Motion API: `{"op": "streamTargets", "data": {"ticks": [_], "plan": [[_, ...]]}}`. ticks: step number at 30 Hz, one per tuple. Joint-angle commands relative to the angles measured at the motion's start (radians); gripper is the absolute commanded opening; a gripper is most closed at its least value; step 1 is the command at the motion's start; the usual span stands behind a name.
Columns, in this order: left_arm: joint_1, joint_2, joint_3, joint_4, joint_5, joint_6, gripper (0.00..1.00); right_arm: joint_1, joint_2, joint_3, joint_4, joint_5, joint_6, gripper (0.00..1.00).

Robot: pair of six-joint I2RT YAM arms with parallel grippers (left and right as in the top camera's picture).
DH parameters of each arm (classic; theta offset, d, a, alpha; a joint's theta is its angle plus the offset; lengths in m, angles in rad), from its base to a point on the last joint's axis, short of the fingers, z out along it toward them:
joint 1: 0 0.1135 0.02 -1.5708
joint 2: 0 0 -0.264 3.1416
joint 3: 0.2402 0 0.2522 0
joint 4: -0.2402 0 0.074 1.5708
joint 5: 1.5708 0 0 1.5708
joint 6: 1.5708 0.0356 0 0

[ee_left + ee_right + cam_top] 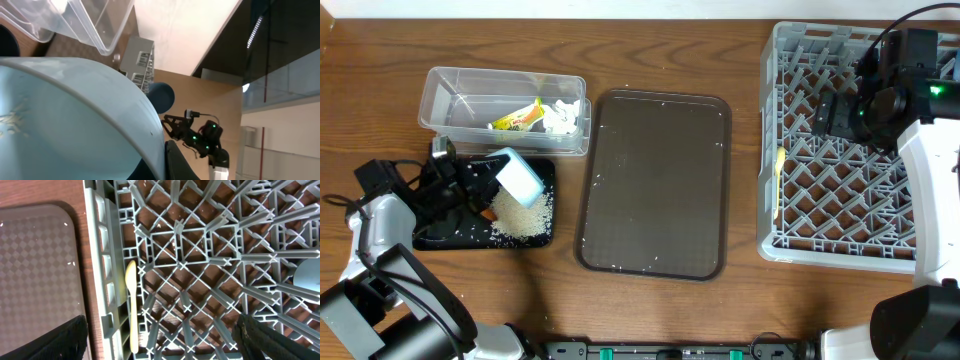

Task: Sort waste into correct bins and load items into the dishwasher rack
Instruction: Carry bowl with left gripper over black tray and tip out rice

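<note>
Currently gripping tilted light blue bowl [520, 180] over black tray [438, 238] with left tool [485, 185]; hovering right tool [827, 116] wide open, empty, above dishwasher rack [840, 205].

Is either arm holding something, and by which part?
The left gripper holds the light blue bowl by its rim, tipped over the black tray. The right gripper holds nothing.

Looks like a robot lab: bare wood table [650, 300], mounted robot arm [200, 140], glass partitions [280, 90], ceiling strip light [257, 30].
</note>
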Motion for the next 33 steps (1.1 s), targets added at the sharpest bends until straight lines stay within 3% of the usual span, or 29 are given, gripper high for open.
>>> {"op": "streamTargets", "data": {"ticks": [1, 4, 8, 13, 17, 21, 24, 33], "plan": [[0.008, 0.002, 0.000, 0.008, -0.159, -0.014, 0.06, -0.001, 0.000, 0.005, -0.002, -0.004, -0.007, 0.93], [0.008, 0.002, 0.000, 0.013, -0.202, -0.035, 0.06, -0.001, 0.000, 0.005, -0.003, -0.004, -0.007, 0.93], [0.008, 0.002, 0.001, 0.095, 0.040, 0.060, 0.06, -0.001, 0.000, 0.005, -0.005, -0.004, -0.007, 0.93], [0.010, 0.002, 0.001, 0.121, -0.039, -0.016, 0.06, -0.001, 0.000, 0.005, -0.005, -0.004, -0.007, 0.93], [0.008, -0.001, 0.001, 0.154, 0.039, 0.005, 0.06, -0.001, 0.000, 0.005, -0.008, -0.004, -0.007, 0.93], [0.010, 0.000, 0.001, 0.155, -0.055, -0.037, 0.06, -0.001, 0.000, 0.005, -0.008, -0.004, -0.007, 0.93], [0.005, 0.000, 0.001, 0.166, 0.040, 0.031, 0.06, -0.001, 0.000, 0.005, -0.010, -0.004, -0.007, 0.92], [-0.024, -0.026, 0.003, 0.166, -0.062, 0.027, 0.06, -0.001, 0.000, 0.005, -0.008, -0.004, -0.007, 0.93]]}}
